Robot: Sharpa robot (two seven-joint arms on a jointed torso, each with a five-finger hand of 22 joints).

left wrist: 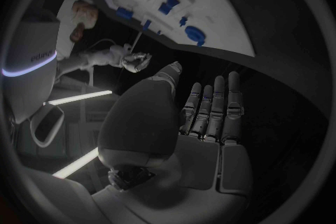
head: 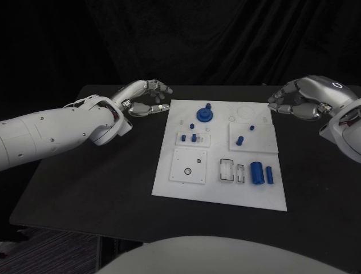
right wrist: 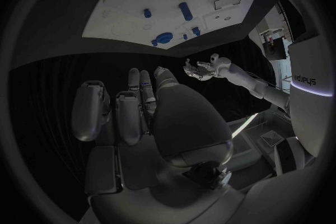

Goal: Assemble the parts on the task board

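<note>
The white rectangular task board [head: 219,194] is seen mid-desk between both hands, with bare black desk [head: 90,182] on each side. The left silver hand [head: 145,98] is held just off the board's far left corner, fingers apart, nothing grasped. The right silver hand [head: 299,100] is held just off the far right corner, loosely curled, nothing gripped. Small blue parts [head: 262,173] are seen on the board's near right portion, a round blue part [head: 204,113] between the hands.
</note>
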